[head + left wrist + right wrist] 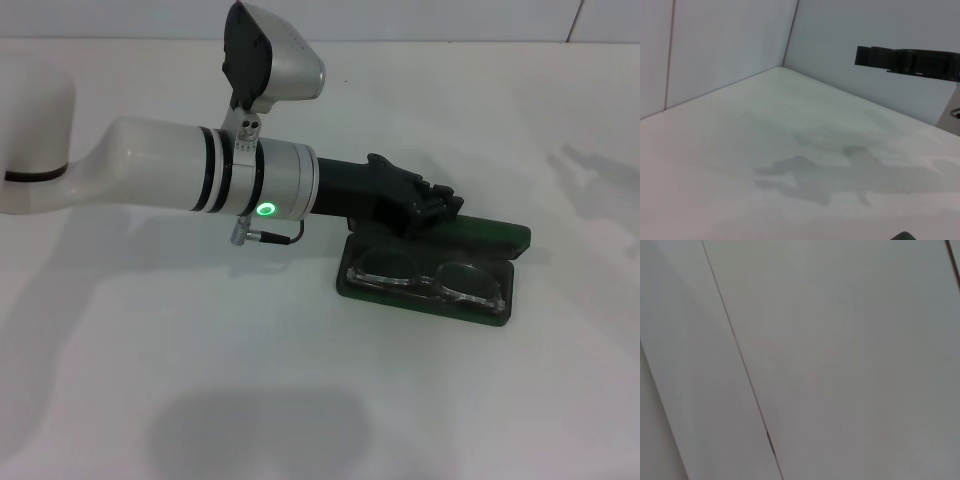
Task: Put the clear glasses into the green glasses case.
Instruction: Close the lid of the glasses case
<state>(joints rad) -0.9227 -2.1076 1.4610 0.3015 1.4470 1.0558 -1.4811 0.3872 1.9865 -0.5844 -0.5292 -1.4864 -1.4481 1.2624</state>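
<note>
The green glasses case (498,237) lies open on the white table, right of centre in the head view. The clear glasses (428,279) rest inside its lower half, lenses up. The lid stands tilted back behind them. My left arm reaches across from the left, and its black left gripper (432,203) sits at the case's back left edge, over the lid's near end. The right gripper shows only in the left wrist view. The wrist views show neither case nor glasses clearly.
The white table (200,380) runs to pale walls (730,40) at the back. The black right gripper crosses the upper corner of the left wrist view. Only wall panels (840,365) fill the right wrist view.
</note>
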